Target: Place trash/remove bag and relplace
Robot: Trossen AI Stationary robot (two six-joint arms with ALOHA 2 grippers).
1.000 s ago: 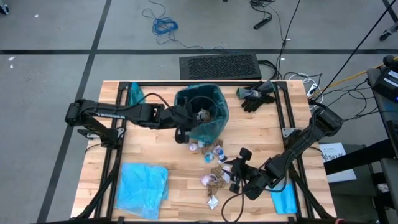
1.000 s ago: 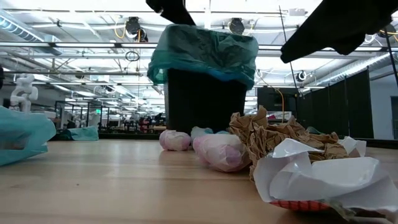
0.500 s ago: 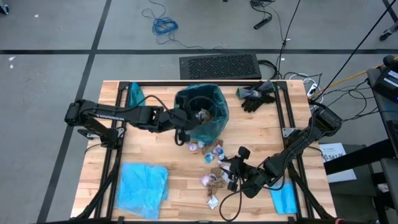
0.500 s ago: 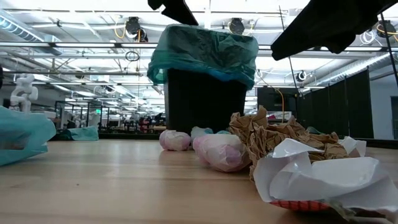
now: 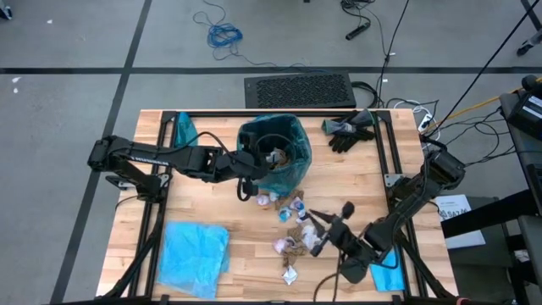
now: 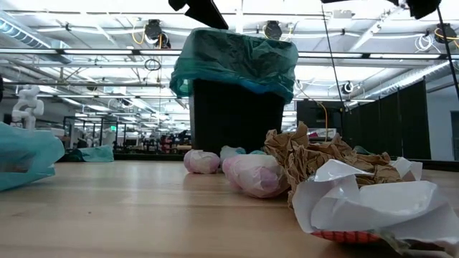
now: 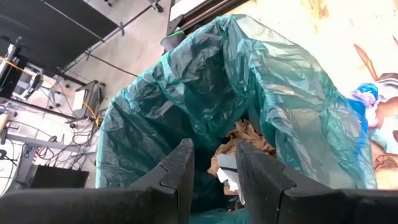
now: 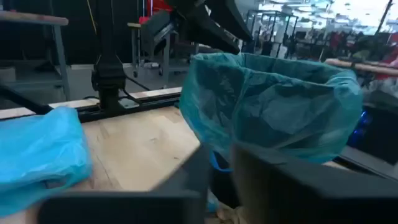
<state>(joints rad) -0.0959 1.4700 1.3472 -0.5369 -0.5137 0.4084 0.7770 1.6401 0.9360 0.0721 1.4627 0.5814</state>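
Premises: industrial robotics lab or workshop. Evidence: grey concrete floor (image 5: 76,51) with loose cables (image 5: 222,34) at top centre of the high view; wooden table (image 5: 212,195) in a black frame; low view shows exposed ceiling trusses (image 6: 86,57), strip lighting, open hall.

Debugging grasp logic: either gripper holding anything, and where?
Left gripper sits at the bag rim, grip unconfirmed. Right gripper above the trash; hold cannot be told.

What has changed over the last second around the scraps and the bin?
The right gripper has lifted off the trash, out of the low view, and its fingers have closed; nothing visibly held. The left gripper stayed put at the bag. Scraps, bin and spare bag unmoved.
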